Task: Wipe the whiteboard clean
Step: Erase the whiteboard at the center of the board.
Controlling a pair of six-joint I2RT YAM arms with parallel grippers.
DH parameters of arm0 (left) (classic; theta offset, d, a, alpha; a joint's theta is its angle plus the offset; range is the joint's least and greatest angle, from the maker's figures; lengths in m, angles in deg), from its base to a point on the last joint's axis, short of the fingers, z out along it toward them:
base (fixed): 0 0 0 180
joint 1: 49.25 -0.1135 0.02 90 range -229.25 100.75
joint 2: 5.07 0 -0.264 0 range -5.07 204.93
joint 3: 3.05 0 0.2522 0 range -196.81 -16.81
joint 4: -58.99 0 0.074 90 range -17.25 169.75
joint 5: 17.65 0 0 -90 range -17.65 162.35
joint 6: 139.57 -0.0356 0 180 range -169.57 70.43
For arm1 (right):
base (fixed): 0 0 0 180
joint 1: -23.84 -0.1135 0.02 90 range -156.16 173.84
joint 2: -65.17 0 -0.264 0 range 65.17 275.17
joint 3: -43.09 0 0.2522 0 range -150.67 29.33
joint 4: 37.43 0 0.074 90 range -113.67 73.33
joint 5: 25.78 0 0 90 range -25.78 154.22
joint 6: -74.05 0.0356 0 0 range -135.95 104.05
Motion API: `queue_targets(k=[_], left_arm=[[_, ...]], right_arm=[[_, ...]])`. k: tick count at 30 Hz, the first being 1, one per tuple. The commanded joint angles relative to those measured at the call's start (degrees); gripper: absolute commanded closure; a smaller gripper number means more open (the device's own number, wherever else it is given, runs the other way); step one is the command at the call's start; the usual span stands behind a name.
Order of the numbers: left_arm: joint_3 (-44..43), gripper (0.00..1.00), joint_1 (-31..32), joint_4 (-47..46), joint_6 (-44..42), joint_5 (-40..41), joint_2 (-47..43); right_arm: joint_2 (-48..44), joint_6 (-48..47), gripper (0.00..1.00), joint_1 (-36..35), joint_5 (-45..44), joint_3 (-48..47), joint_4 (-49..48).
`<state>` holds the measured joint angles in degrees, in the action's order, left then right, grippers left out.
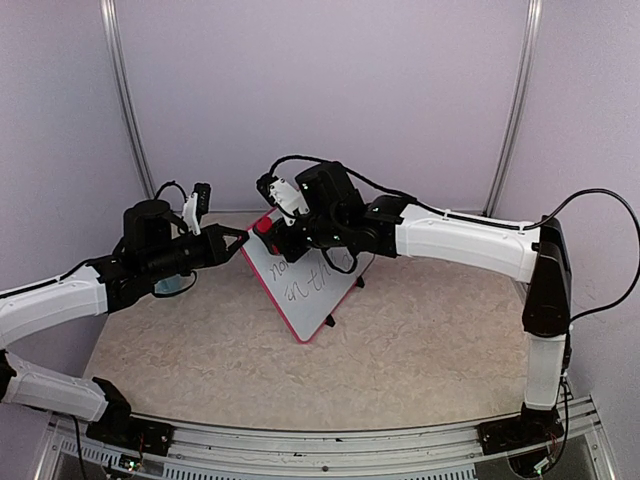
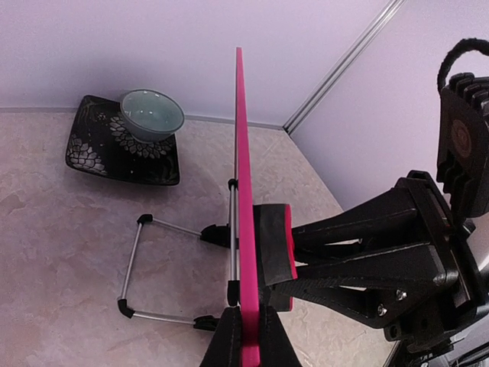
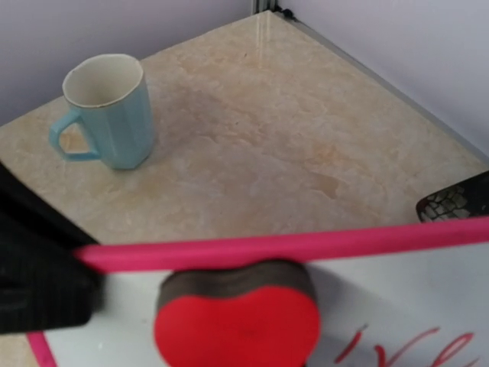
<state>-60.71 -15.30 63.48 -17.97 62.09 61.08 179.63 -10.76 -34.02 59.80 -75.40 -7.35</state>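
The whiteboard (image 1: 305,285) is held tilted in the air, its wire stand (image 2: 137,267) off the table, pink-red framed, with handwriting (image 1: 300,283) on its face. My left gripper (image 2: 252,336) is shut on the frame's top left edge, one finger on each side; in the top view the left gripper (image 1: 238,240) meets the board's left corner. A red heart-shaped eraser (image 3: 237,321) with a dark felt side presses flat on the board just below the top frame (image 3: 321,243). My right gripper (image 2: 298,256) is shut on that eraser (image 2: 271,252). In the right wrist view its own fingers are hidden behind the eraser.
A pale blue mug (image 3: 107,111) stands on the table behind the board's left end. A black patterned plate (image 2: 99,153) carrying a pale green bowl (image 2: 153,115) lies behind the board near the back wall. Metal wall rails (image 1: 125,90) rise at the back corners.
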Motion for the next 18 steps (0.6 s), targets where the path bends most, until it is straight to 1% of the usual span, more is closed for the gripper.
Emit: queue_targets(k=[1,7,10,14,18], left_arm=[[-1.8,1.00,0.9,1.5,-0.6,-2.8,-0.8],[-2.7,1.00,1.0,1.9,-1.0,-3.5,-0.6],[-2.6,1.00,1.0,2.0,-1.2,-3.6,-0.6],[-2.4,1.00,0.9,1.9,-1.2,-3.5,-0.7],[-2.2,1.00,1.0,2.2,-1.1,-3.4,-0.9]], right_arm=[[1.3,0.3,1.00,0.3,3.1,1.4,-0.1],[-2.5,1.5,1.00,0.3,2.7,12.2,-2.8],[-4.4,1.8,1.00,0.3,2.3,16.1,-3.8],[-4.6,1.6,1.00,0.4,2.5,15.7,-3.7],[-2.8,0.5,1.00,0.4,2.8,10.4,-2.0]])
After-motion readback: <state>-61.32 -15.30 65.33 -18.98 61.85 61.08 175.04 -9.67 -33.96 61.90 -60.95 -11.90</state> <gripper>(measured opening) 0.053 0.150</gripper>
